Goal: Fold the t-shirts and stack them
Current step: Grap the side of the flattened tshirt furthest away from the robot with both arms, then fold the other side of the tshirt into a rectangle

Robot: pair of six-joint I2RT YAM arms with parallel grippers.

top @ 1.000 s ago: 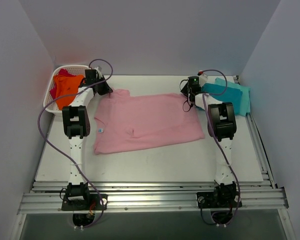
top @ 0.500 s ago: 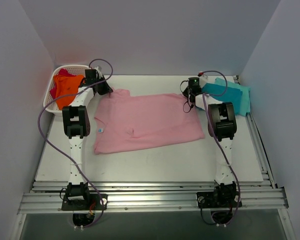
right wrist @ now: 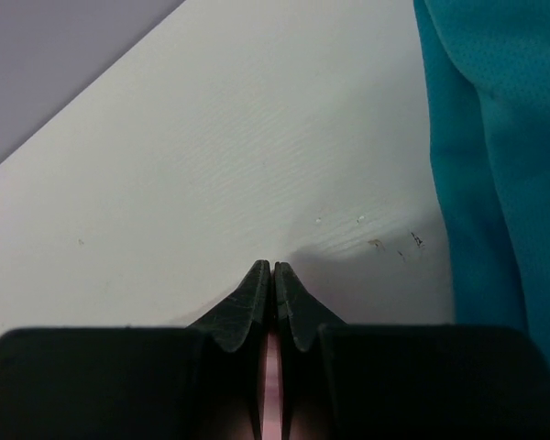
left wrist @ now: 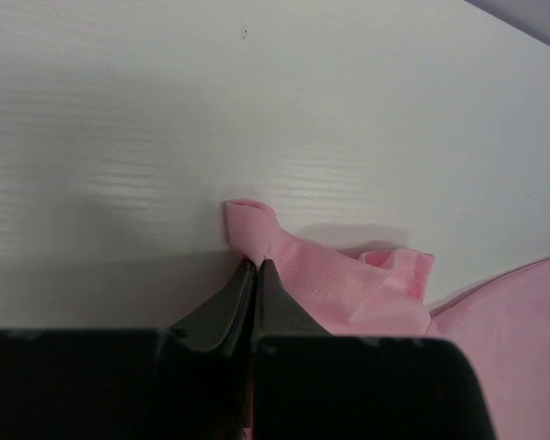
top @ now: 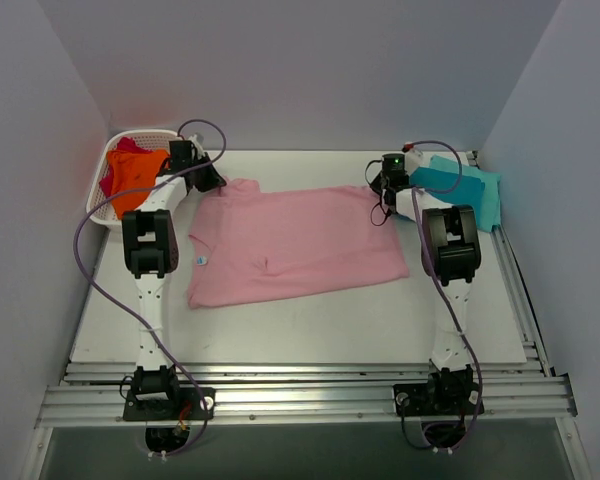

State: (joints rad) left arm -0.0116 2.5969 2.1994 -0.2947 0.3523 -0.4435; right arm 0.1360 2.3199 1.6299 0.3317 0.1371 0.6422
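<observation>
Now both grippers are pinching the pink t-shirt (top: 290, 245), which is lying spread flat across the middle of the table (top: 310, 330), collar end toward the left.

Left gripper (left wrist: 257, 268) is staying clamped on a bunched far-left corner of the cloth, with a small pink roll poking out past the fingertips.

Right gripper (right wrist: 273, 273) is the change. A second ago its jaws were standing apart over the far-right corner. Now they are pressing together, and the right wrist view is showing a thin sliver of pink between them. The right wrist is also sitting a touch farther right than before, closer to the folded teal t-shirts (top: 462, 190) piled at the far-right corner of the table. The shirt's outline is not looking shifted yet.

Judgement: the two-corner hold is looking complete, so the fold is seeming ready to start, probably by lifting the far edge and carrying it toward the near edge. The right-hand bite is looking thin, so the cloth slipping out is the risk.

Basket (top: 130, 140) holding orange cloth (top: 135, 172) is sitting at far left.
</observation>
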